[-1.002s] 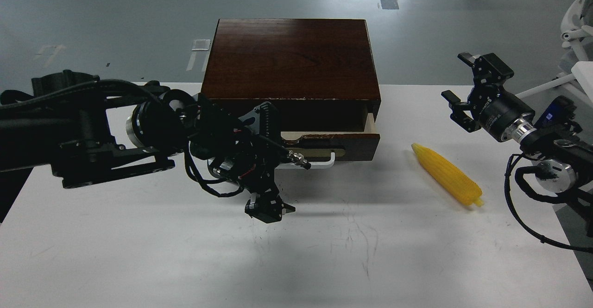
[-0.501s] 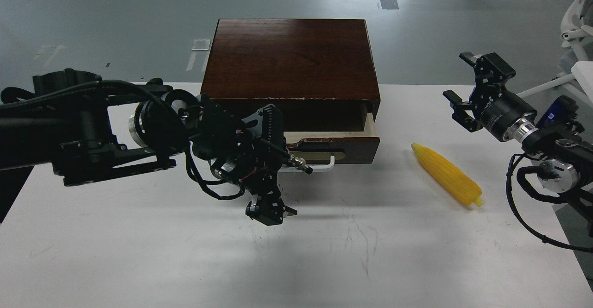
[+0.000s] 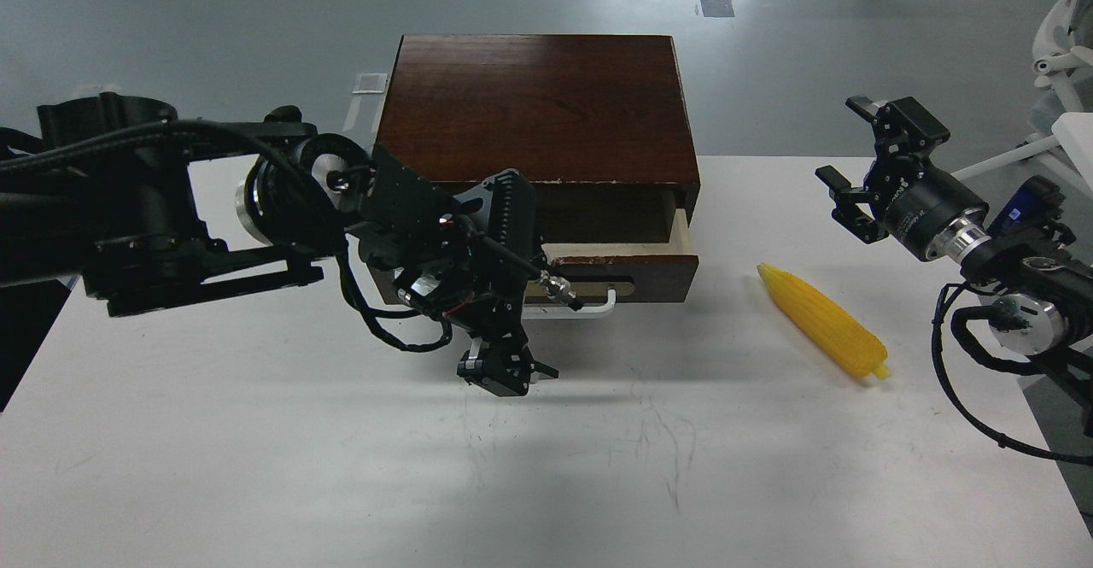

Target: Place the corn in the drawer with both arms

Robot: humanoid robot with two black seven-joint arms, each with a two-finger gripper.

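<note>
The yellow corn (image 3: 823, 321) lies on the white table (image 3: 256, 465), right of the dark brown box (image 3: 536, 107), pointed end towards the box. The drawer (image 3: 619, 265) is pulled out a little; its white bar handle (image 3: 598, 305) and pale inner side show. My left gripper (image 3: 531, 293) hovers at the handle, in front of the drawer's left part, jaws spread wide and empty. My right gripper (image 3: 847, 144) is open and empty, in the air above and to the right of the corn.
The left arm and its cables hide the drawer's left half. The table's right edge runs close to the corn. A white chair (image 3: 1063, 47) stands off the table at the far right.
My left gripper and forearm have risen a little and shifted slightly right in front of the drawer. The right arm, the corn and the drawer have hardly moved.
</note>
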